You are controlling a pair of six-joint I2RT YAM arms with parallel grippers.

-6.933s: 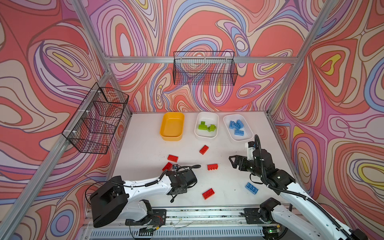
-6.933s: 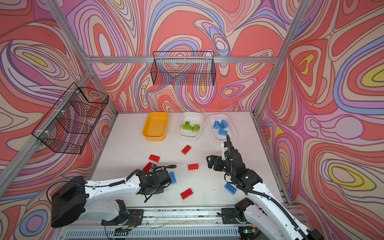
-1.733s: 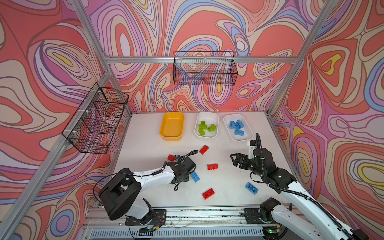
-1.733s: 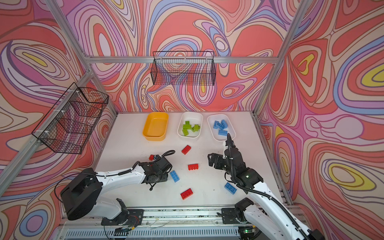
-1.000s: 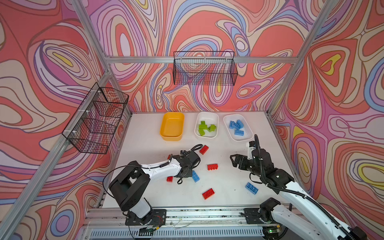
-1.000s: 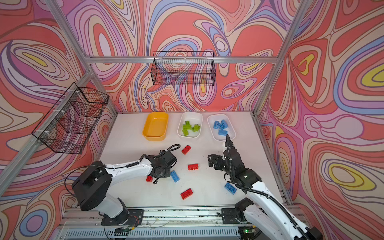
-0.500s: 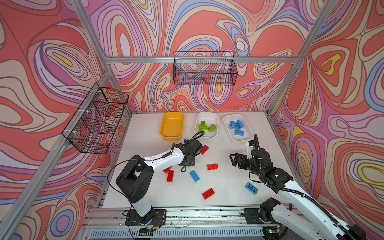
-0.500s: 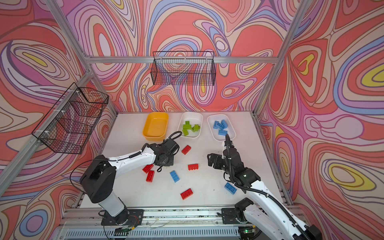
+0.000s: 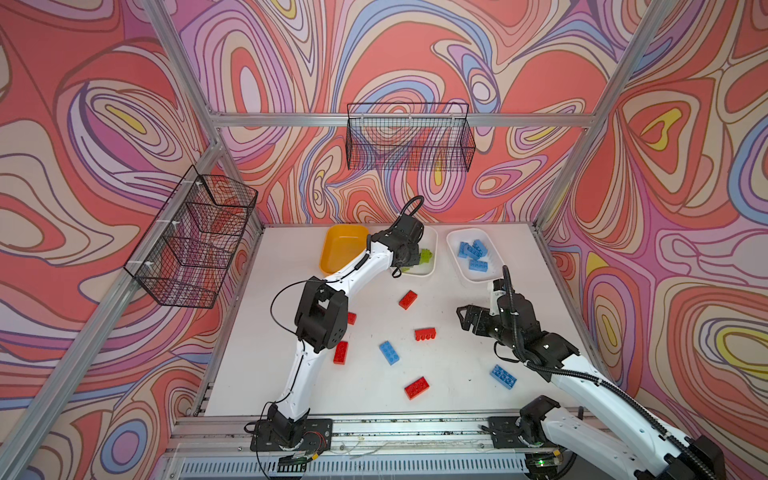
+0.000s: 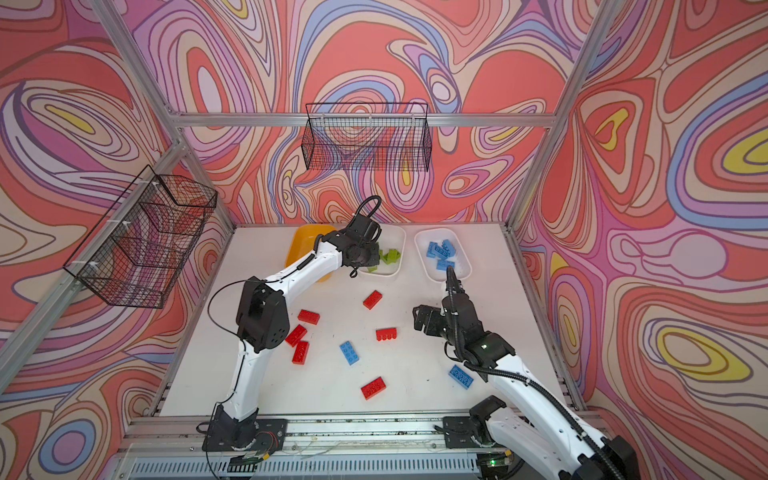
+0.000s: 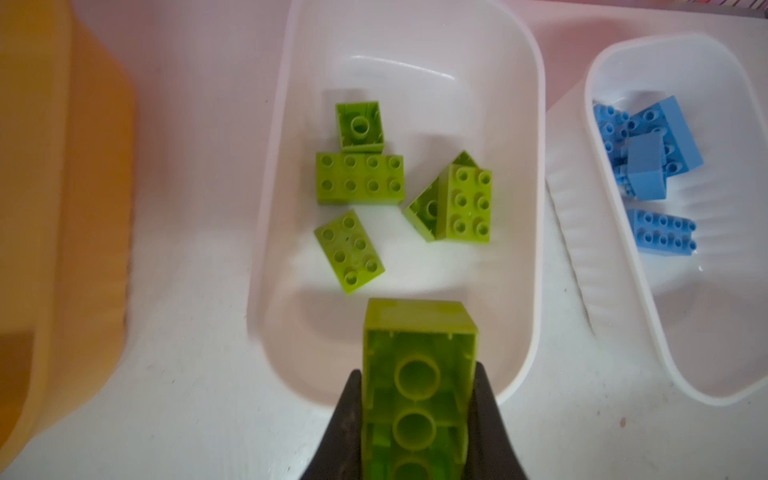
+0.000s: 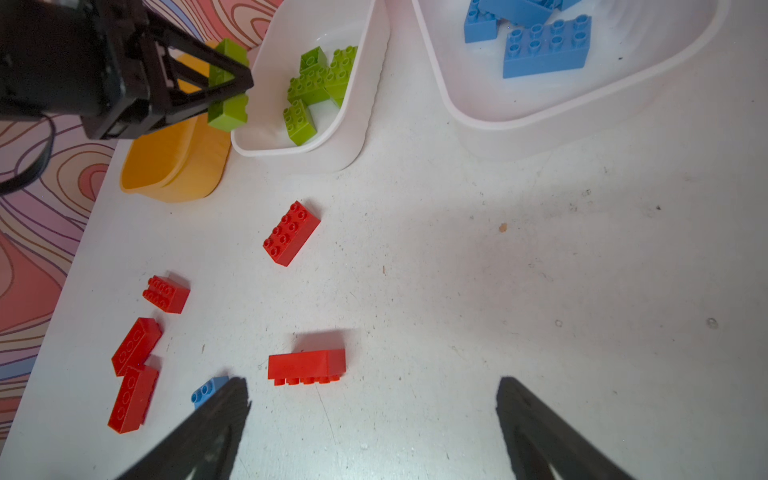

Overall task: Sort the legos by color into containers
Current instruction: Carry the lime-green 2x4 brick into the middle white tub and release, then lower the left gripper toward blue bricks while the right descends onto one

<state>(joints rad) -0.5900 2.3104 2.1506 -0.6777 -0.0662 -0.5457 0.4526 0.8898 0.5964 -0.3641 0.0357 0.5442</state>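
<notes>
Left gripper (image 11: 417, 370) pinches lime-green plastic brick (image 11: 419, 332) over rim of white rounded tub (image 11: 538, 187); release may spill outside. Right gripper (image 12: 373, 392) spread.

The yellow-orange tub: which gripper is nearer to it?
Left. The left gripper, shut on a green lego, is over the white tub beside the yellow-orange tub; the right gripper hovers mid-table, farther.

Lime legos (image 11: 360, 178) in middle white tub (image 11: 266, 232), blue legos (image 11: 663, 232) in right tub (image 11: 573, 216) — red legos (image 12: 291, 232) loose
</notes>
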